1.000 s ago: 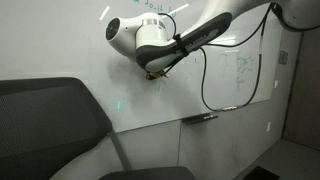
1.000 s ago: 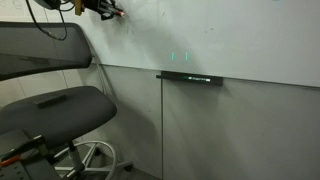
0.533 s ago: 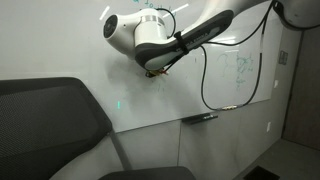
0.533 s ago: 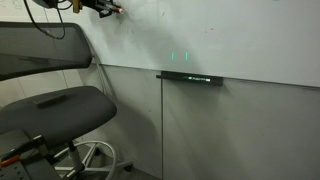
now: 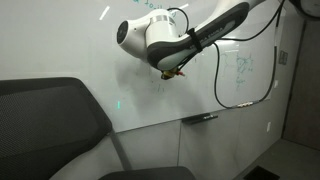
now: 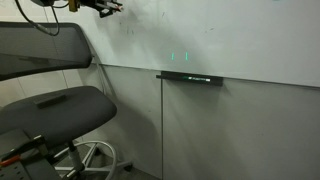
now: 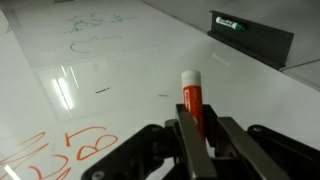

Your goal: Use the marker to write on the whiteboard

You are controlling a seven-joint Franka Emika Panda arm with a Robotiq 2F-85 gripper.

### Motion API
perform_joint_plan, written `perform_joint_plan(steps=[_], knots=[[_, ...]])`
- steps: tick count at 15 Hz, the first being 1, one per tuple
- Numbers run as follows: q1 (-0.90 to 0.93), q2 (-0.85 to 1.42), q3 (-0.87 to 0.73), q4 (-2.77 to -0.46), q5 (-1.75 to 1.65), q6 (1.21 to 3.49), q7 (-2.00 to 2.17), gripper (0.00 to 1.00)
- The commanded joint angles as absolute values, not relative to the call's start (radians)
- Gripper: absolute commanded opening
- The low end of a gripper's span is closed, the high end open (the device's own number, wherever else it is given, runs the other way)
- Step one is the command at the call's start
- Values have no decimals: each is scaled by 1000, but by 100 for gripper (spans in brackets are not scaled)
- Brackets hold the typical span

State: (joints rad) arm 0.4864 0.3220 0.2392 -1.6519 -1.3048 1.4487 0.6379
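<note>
**Marker gripped, near the board: whether you are carrying it along or writing is unclear.**
The marker's blunt white end points out along the whiteboard (image 7: 120, 60), over a bare patch beside the orange scribbles (image 7: 72, 150). Your end effector (image 7: 200, 124) pinches its barrel tight. You cannot tell whether the tip touches. The next move likely calls for light pressure into the board and a steady sideways stroke, with the pen square to the surface.

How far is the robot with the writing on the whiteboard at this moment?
Done: the marker is picked up; orange strokes are on the whiteboard. In hand: the fingers clamp the marker near the board; contact unclear. Left: further writing.
</note>
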Motion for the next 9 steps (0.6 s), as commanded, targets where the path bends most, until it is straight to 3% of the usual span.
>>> perform_joint_plan(steps=[1,9], knots=[[449,236,266,-1784,-1264,1427,677,5],[425,204,292,-1835,-1260,1459,683,5]])
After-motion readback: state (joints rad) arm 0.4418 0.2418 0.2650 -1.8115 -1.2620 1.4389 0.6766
